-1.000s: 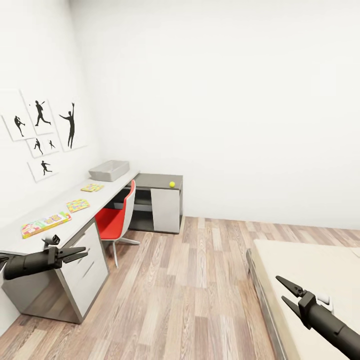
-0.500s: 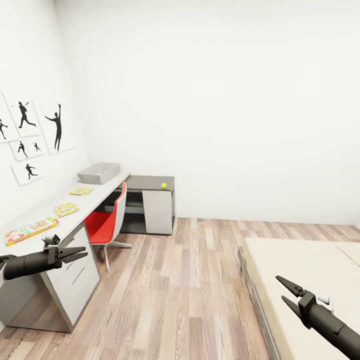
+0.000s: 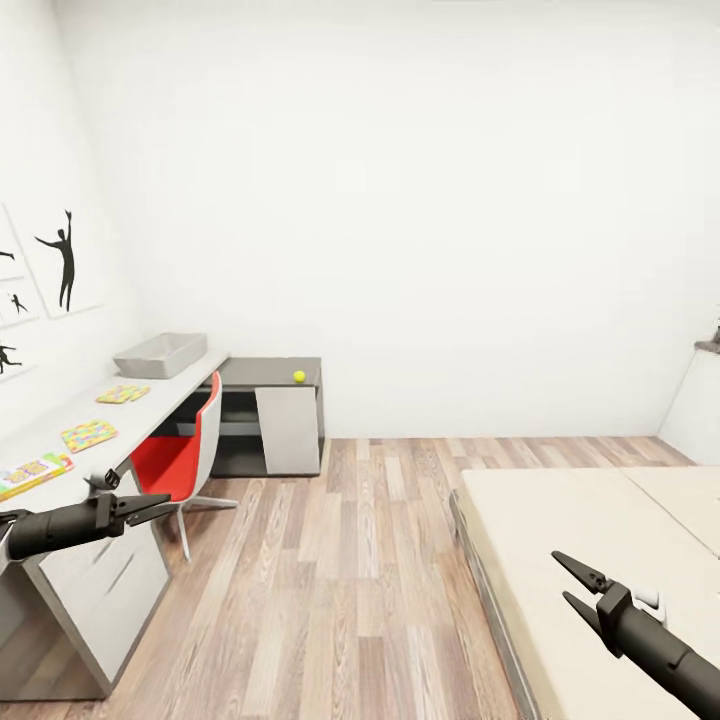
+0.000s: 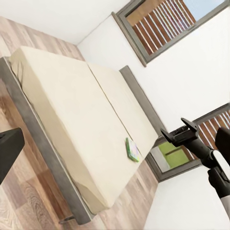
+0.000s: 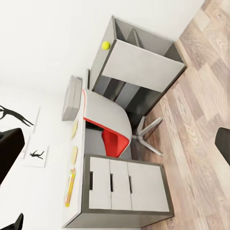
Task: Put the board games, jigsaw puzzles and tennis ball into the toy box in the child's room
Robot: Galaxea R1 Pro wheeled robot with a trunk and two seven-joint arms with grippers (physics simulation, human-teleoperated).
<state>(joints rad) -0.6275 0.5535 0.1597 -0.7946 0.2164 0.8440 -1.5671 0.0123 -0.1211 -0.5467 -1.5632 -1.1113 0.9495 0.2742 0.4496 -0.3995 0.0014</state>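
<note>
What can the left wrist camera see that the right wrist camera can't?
The left wrist view has the bed with a board game lying on its mattress, slatted windows, and the right gripper, open. The right wrist view instead has the table with the toy box, the tennis ball, the red chair and white drawers. Both take in the wood floor and white wall.
</note>
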